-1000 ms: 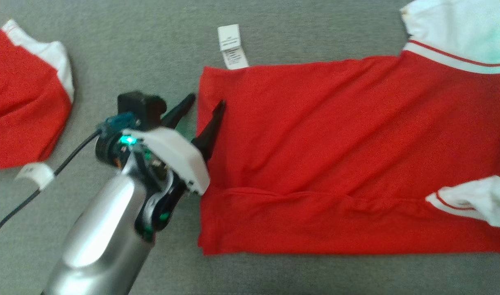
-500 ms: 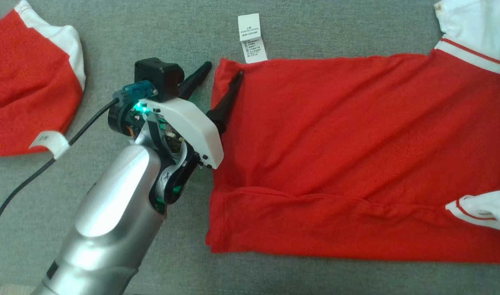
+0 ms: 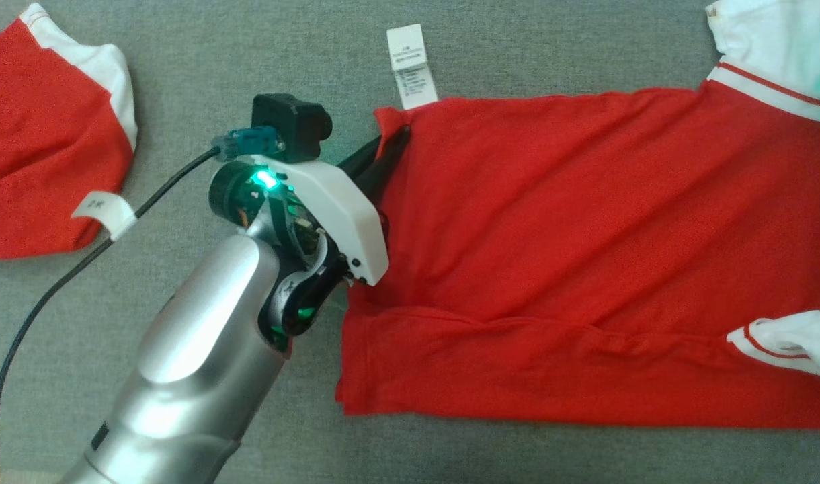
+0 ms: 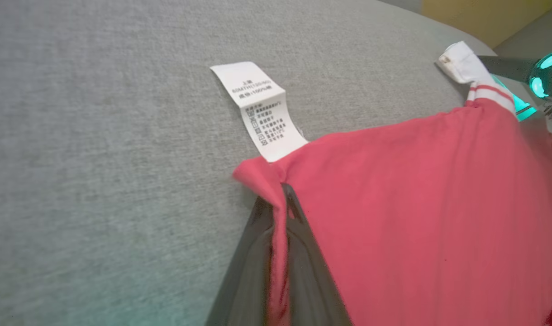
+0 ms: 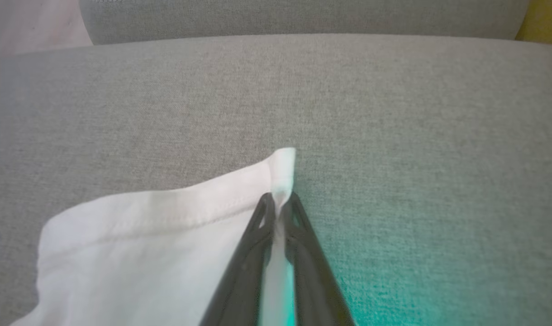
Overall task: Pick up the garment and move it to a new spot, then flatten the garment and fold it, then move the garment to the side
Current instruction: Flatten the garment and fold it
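Observation:
The garment (image 3: 585,255) is a red shirt with white sleeves, spread across the grey cushion (image 3: 517,40). My left gripper (image 3: 390,138) is shut on the shirt's upper left hem corner, just below the white care label (image 3: 410,67). In the left wrist view the red hem (image 4: 276,181) is pinched between the two dark fingers (image 4: 303,253) of the left gripper (image 4: 283,192). In the right wrist view my right gripper (image 5: 279,199) is shut on the corner of a white sleeve (image 5: 145,235) lying on the cushion.
A second red and white garment (image 3: 40,148) lies at the far left. A black cable (image 3: 47,302) trails from the left wrist. The cushion's back edge (image 5: 303,27) rises beyond the sleeve.
The left gripper's fingers stood open astride the hem corner and have now closed on it, bunching the corner. The head camera shifted slightly at first.

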